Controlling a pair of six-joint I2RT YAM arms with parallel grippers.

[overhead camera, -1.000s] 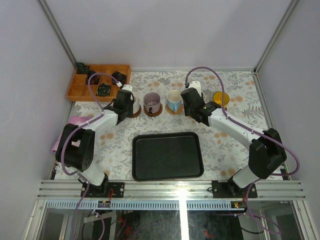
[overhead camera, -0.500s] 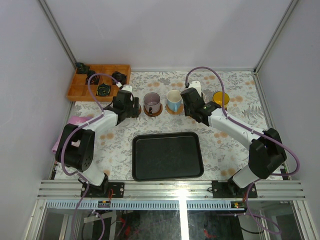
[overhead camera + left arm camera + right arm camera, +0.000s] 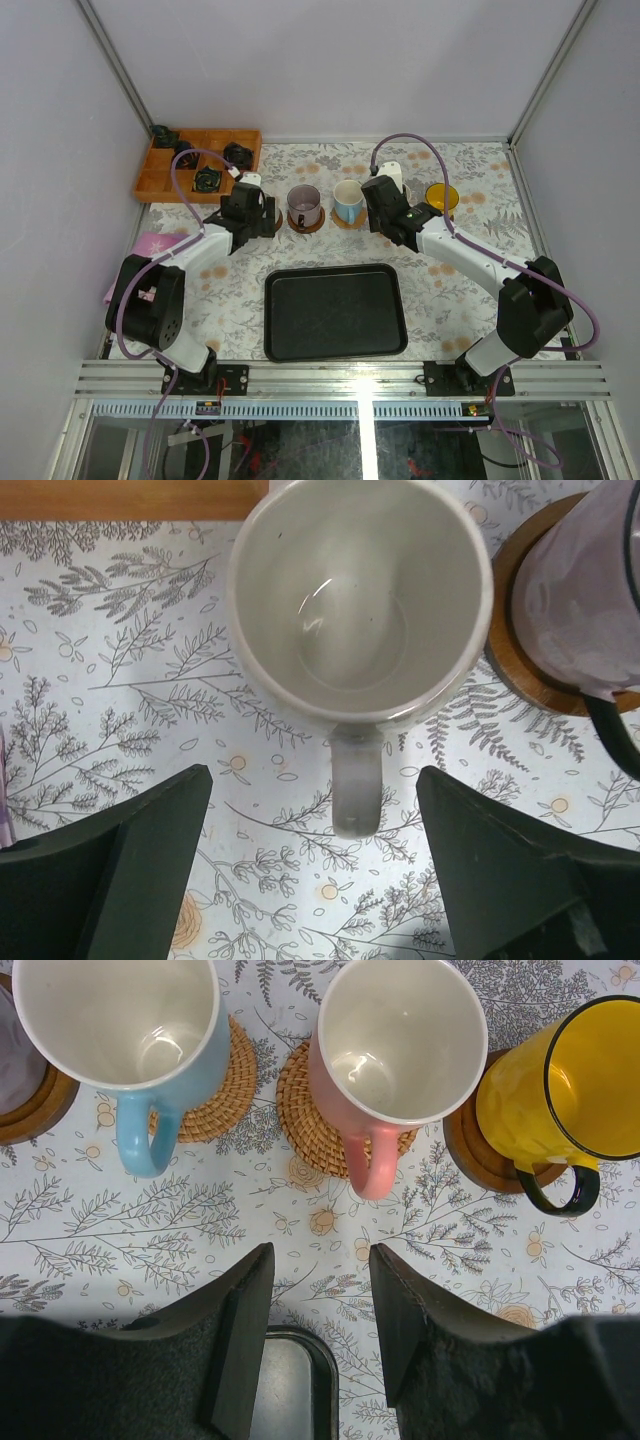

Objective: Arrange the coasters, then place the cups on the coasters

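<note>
A cream-white cup [image 3: 358, 595] stands upright on a wooden coaster, its handle [image 3: 356, 780] pointing at my left gripper [image 3: 312, 773]. That gripper is open, a finger on each side of the handle and clear of it; a coaster's edge shows under this cup. To its right, a mauve cup [image 3: 585, 590] sits on a wooden coaster [image 3: 520, 670]. The light blue cup [image 3: 120, 1020] and the pink cup [image 3: 400, 1040] stand on woven coasters [image 3: 225, 1080], and the yellow cup [image 3: 570, 1080] on a wooden one. My right gripper [image 3: 321, 1250] hangs open just short of the pink handle, empty.
A black tray [image 3: 335, 312] lies in the middle of the table near the arms. A compartmented wooden box [image 3: 200, 165] with small dark objects stands at the back left. A pink cloth [image 3: 150, 245] lies by the left wall. Enclosure walls close in on three sides.
My left gripper has opened and let go of the cream-white cup, which stays standing. The right arm has not moved.
</note>
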